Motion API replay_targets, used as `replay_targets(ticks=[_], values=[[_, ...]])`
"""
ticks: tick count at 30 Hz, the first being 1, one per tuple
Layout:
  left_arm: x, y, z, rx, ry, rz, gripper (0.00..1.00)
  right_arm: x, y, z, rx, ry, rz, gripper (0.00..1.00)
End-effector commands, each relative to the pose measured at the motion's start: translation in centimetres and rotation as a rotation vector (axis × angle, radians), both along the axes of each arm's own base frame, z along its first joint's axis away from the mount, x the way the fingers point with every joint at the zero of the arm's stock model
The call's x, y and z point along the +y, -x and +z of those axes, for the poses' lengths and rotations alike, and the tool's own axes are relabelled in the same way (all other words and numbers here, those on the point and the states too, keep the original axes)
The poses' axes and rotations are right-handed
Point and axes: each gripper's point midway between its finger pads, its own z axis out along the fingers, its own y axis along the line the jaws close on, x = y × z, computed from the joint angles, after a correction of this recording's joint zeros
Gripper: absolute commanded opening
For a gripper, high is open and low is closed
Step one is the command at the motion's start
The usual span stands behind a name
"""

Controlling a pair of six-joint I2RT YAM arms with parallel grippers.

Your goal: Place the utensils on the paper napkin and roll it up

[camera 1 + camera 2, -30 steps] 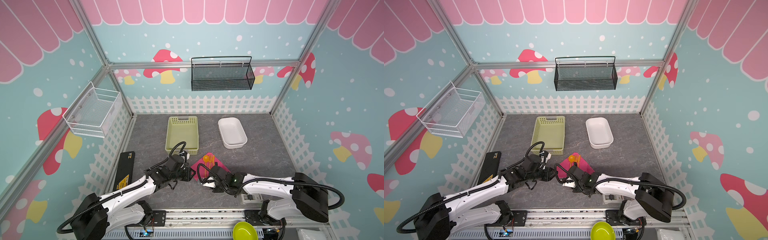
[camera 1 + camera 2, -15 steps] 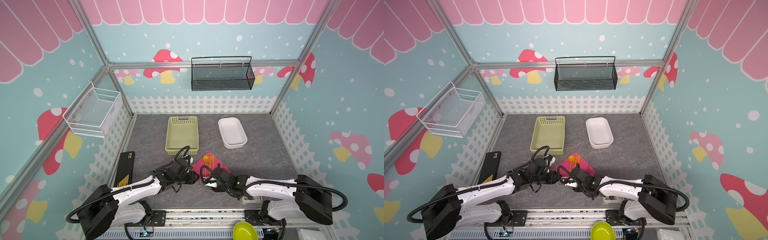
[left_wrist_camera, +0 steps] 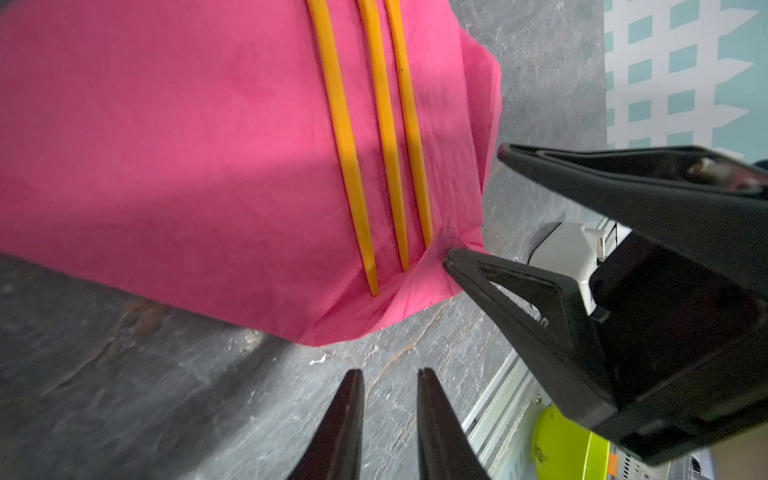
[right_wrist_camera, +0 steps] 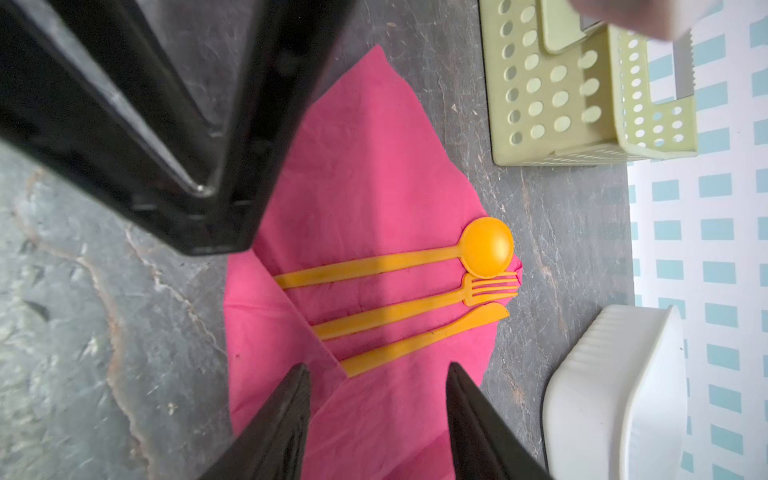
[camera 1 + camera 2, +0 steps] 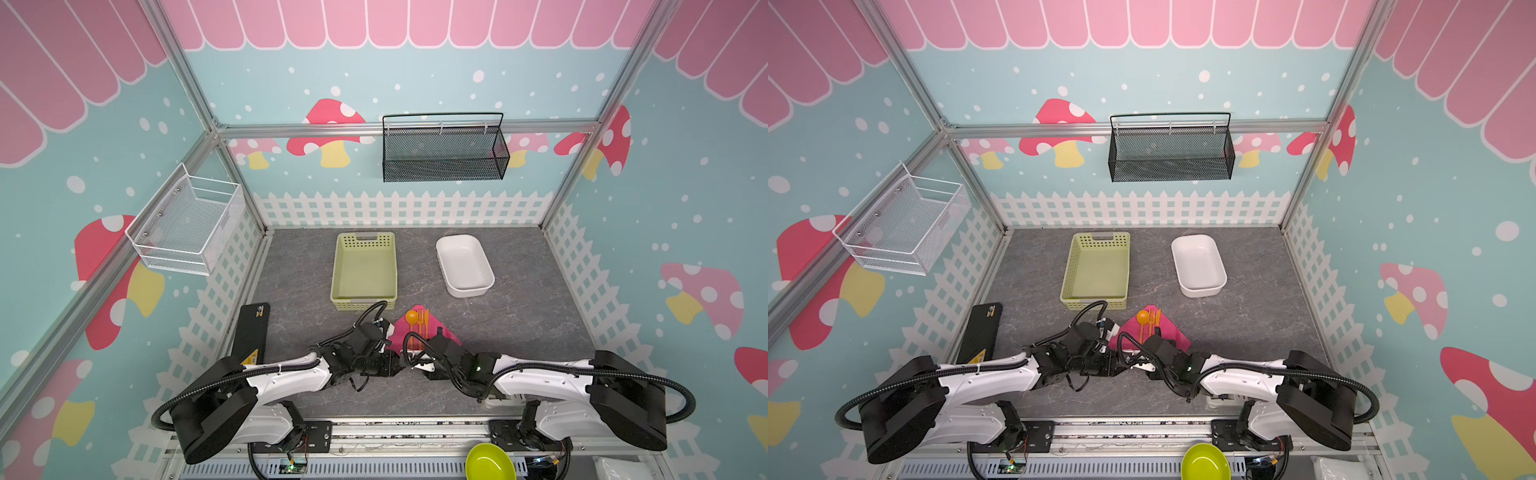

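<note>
Napkin [image 5: 440,328] lies at bench [image 5: 519,332] front edge, centre, just in front of basket [image 5: 363,270]. Utensils [image 5: 417,322] on it, side by side: spoon [image 4: 486,247], fork [image 4: 490,289], knife [image 4: 478,320], heads toward bench back. L gripper [image 3: 388,374]: narrow gap, nothing between, over bare bench just short of napkin. R gripper [image 4: 377,368]: jaws spread, one fingertip [image 3: 457,259] touching napkin by handle ends.

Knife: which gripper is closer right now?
Right. The right gripper sits at the knife handle end, one fingertip on the paper napkin beside it, jaws open. The left gripper hangs over bare table, just off the napkin's edge, farther away.
</note>
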Motion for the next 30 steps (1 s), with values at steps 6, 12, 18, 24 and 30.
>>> replay_targets(ticks=[6, 12, 18, 24, 30], values=[[-1.3, 0.5, -0.9, 0.066, 0.053, 0.002, 0.24, 0.2, -0.2, 0.7, -0.031, -0.022, 0.013, 0.55], [-1.7, 0.2, -2.2, 0.098, 0.038, 0.017, 0.23, 0.5, -0.1, 0.9, -0.028, -0.035, 0.018, 0.55], [-2.0, 0.0, -2.5, 0.109, 0.039, 0.03, 0.22, 0.5, 0.8, 1.6, 0.01, -0.056, 0.042, 0.55], [-2.0, -0.3, -2.5, 0.102, 0.039, 0.041, 0.21, 0.4, 4.2, 0.6, 0.149, -0.055, 0.162, 0.58], [-1.9, -0.3, -2.7, 0.106, 0.032, 0.047, 0.21, -0.7, 3.5, -1.1, 0.144, 0.016, 0.107, 0.59]])
